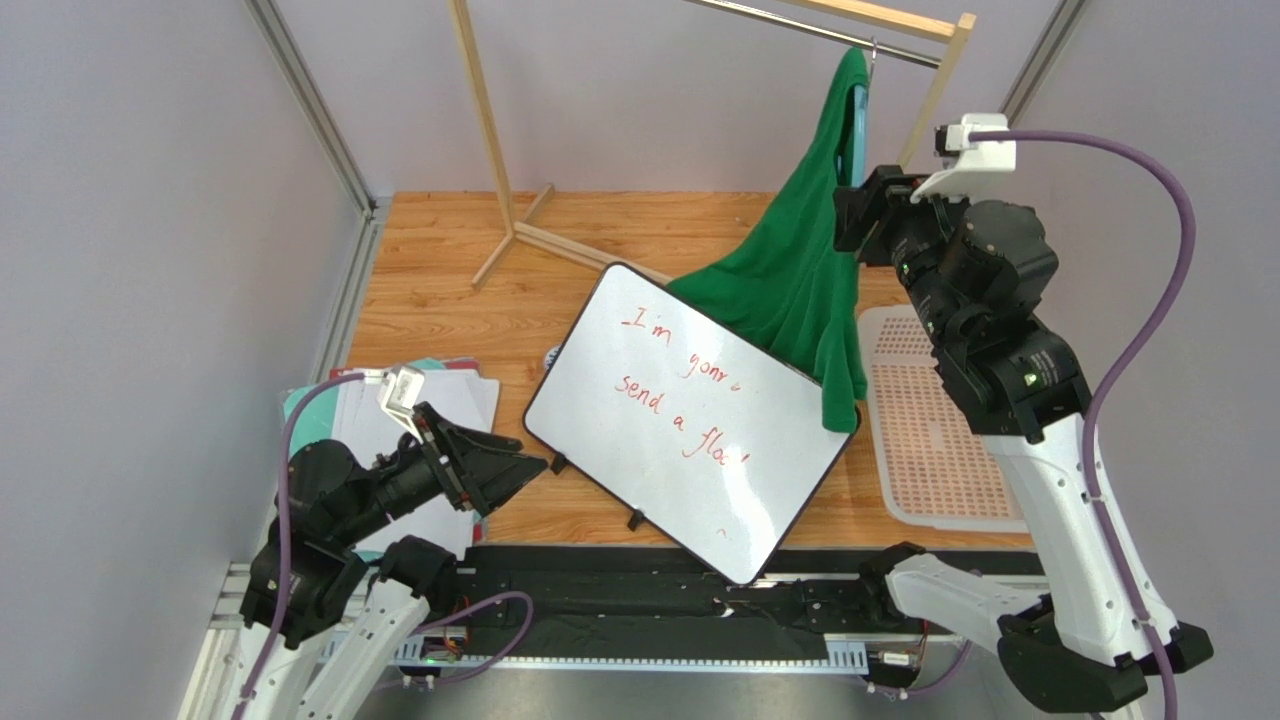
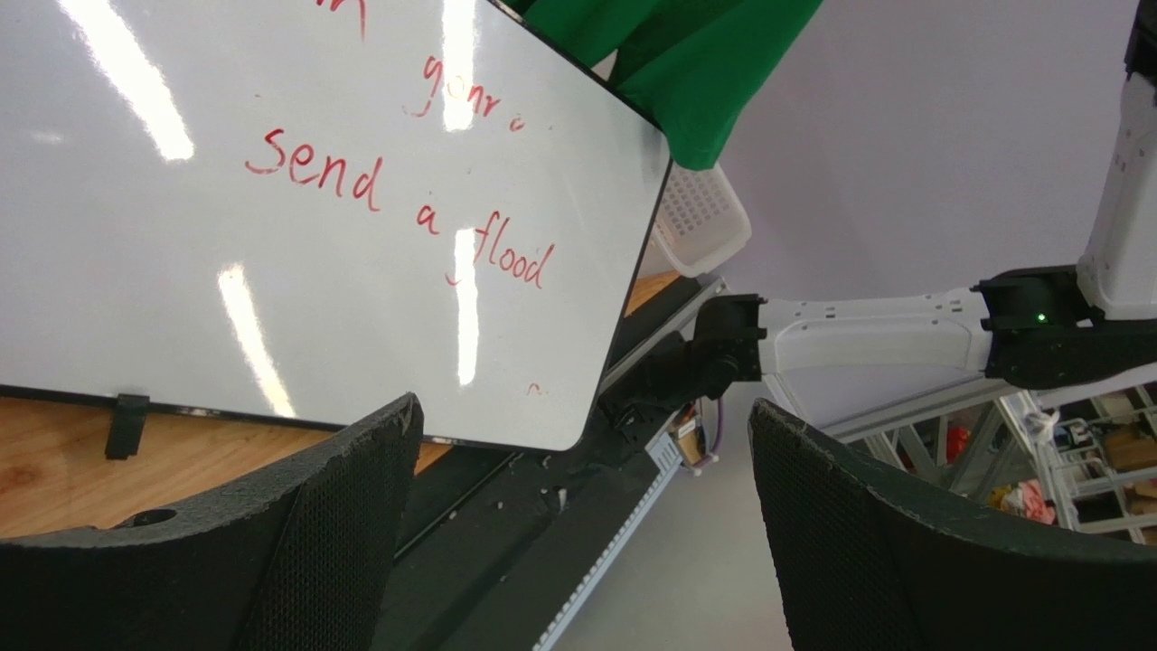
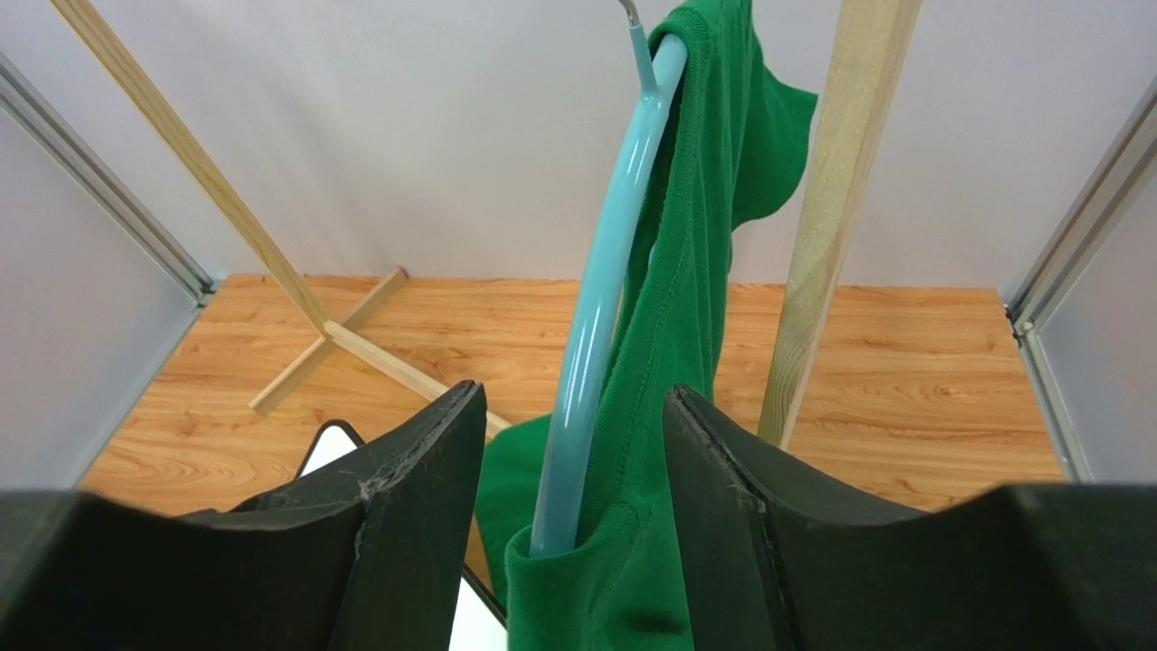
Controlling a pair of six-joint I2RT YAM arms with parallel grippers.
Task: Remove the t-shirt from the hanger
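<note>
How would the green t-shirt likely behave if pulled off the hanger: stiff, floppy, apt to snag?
Probably floppy: the t-shirt hangs in loose folds, its lower part draped onto the whiteboard. It may snag, since one hanger end sits tucked inside the cloth.

t-shirt [image 1: 781,278] solid dark green, no print; hanger [image 3: 598,299] light blue-teal, grey hook [image 3: 629,14]; whiteboard [image 1: 684,435] white, red handwriting, black edge; counter [image 1: 451,270] light wood grain; rack [image 1: 484,135] pale wood, grey metal rail [image 1: 812,30]; basket [image 1: 939,450] pale pink, dotted with holes; cable [image 1: 1097,140] purple; papers [image 1: 451,405] white and teal; right arm [image 1: 1052,495] white with black joints; walls [image 1: 150,225] pale grey
</note>
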